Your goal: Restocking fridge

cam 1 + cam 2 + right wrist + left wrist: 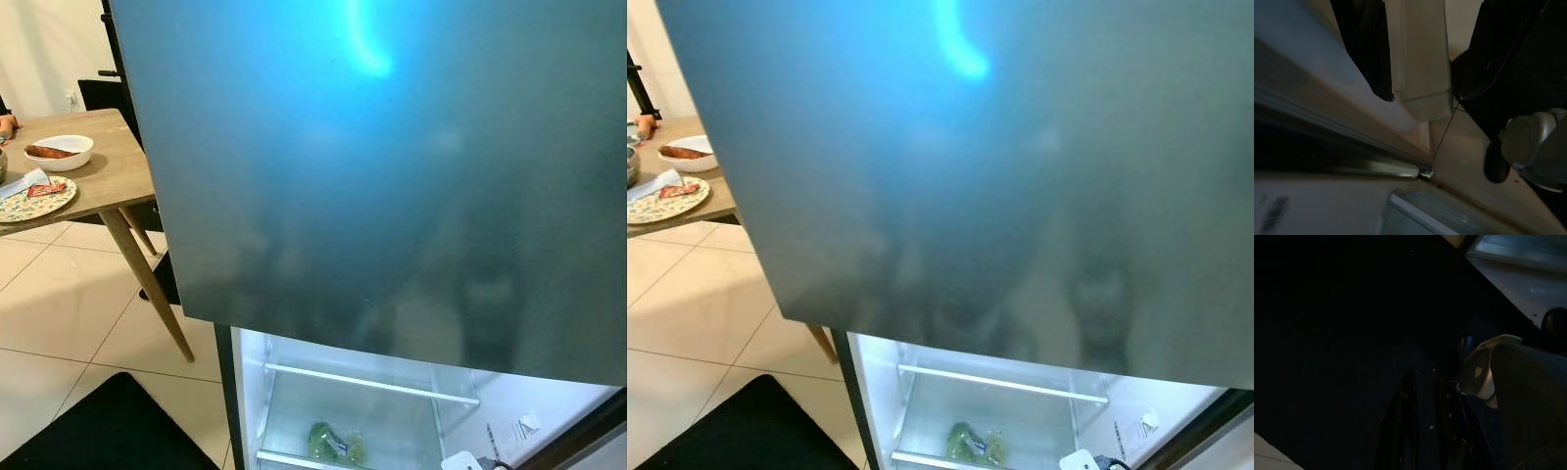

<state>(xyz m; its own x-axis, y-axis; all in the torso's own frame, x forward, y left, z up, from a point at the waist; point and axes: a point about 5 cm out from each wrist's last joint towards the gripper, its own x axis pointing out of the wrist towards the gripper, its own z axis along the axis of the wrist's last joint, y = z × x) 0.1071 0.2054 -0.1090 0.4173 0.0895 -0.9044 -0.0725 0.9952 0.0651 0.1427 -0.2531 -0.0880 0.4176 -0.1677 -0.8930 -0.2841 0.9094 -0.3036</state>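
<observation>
Grey fridge door (392, 166) above tiled floor (59, 304)

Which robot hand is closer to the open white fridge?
Right. The right gripper straddles a pale bar by the open white fridge; the left gripper hangs in shade, apart.

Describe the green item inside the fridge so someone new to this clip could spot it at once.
Start at the large grey fridge door across the upper picture; below its lower edge the lit white fridge interior shows. Under the white shelf rail lies a bag of green vegetables, the one green thing among white walls.
</observation>
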